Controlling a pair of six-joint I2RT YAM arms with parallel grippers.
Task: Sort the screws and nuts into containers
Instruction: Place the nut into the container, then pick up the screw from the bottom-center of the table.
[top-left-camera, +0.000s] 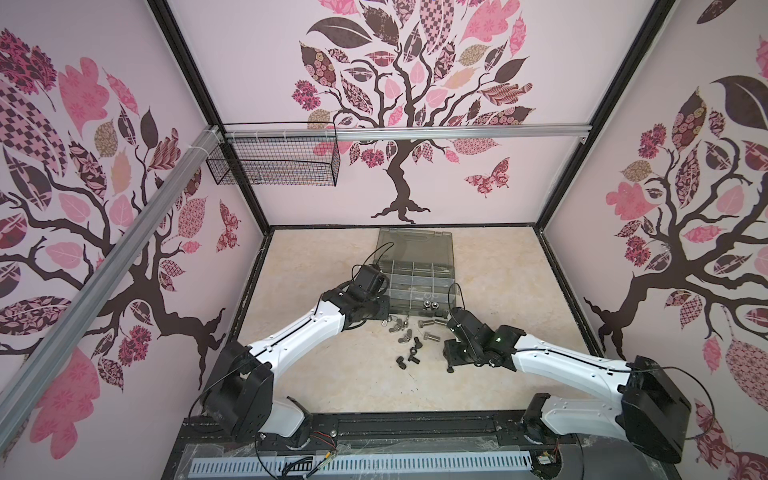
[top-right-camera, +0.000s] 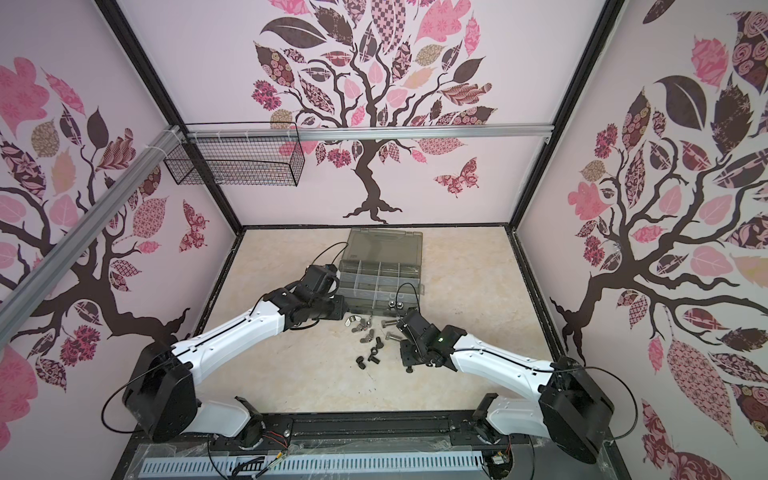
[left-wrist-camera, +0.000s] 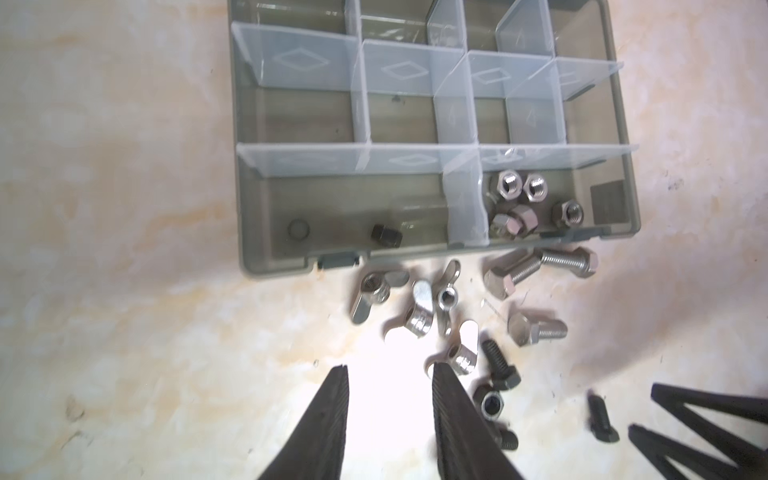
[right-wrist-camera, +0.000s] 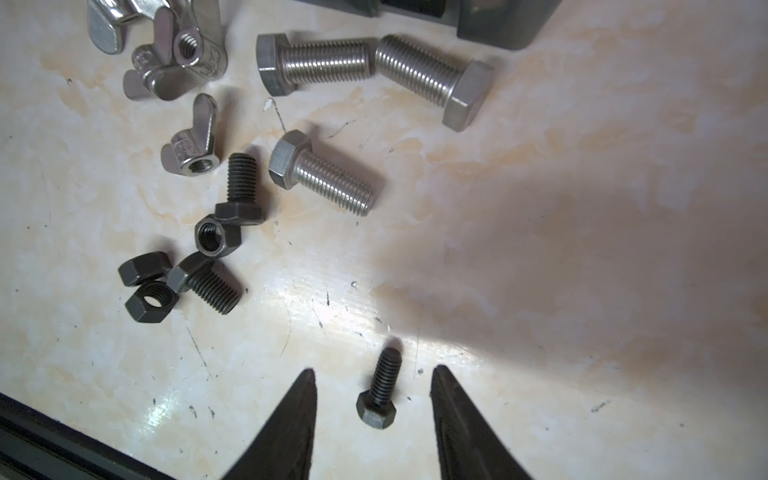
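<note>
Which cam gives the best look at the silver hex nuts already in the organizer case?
Left wrist: the silver hex nuts sit close and distinct in a corner compartment of the organizer case. Both top views show only tiny glints. Right wrist misses them.

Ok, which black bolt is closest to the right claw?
The lone black bolt, lying untouched between the open right claw's fingertips. The other loose black bolts lie farther off, clustered with the black nuts.
</note>
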